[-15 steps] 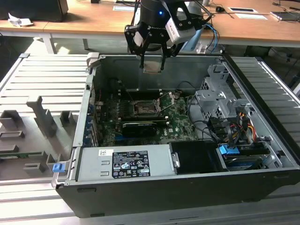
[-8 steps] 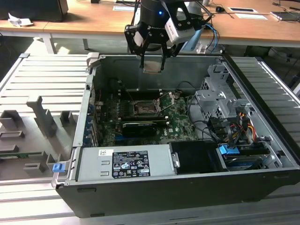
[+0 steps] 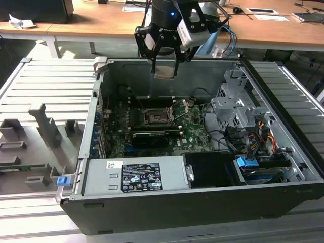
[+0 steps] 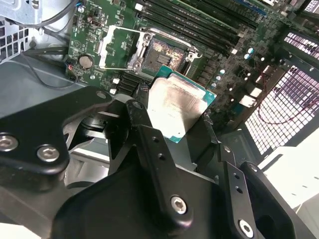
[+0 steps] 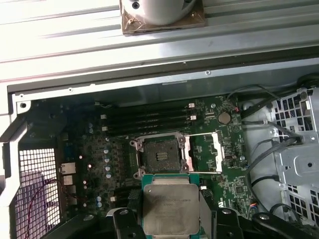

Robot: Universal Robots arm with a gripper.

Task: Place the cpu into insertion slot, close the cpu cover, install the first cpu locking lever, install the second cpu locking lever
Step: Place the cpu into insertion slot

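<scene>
The gripper (image 3: 165, 70), upper centre in the exterior view, pinches the cpu (image 3: 164, 74) by its edges. Any tilt could jam it in the insertion slot (image 3: 154, 117).

gripper (image 4: 174, 109) has the cpu (image 4: 172, 97) pinched by two opposite edges, silver face toward the camera | insertion slot (image 4: 160, 52) sitting bare on the green board (image 4: 89, 40) | cpu cover (image 4: 115, 47) flipped open right beside it | coin battery (image 4: 85, 61) near the cover
</scene>
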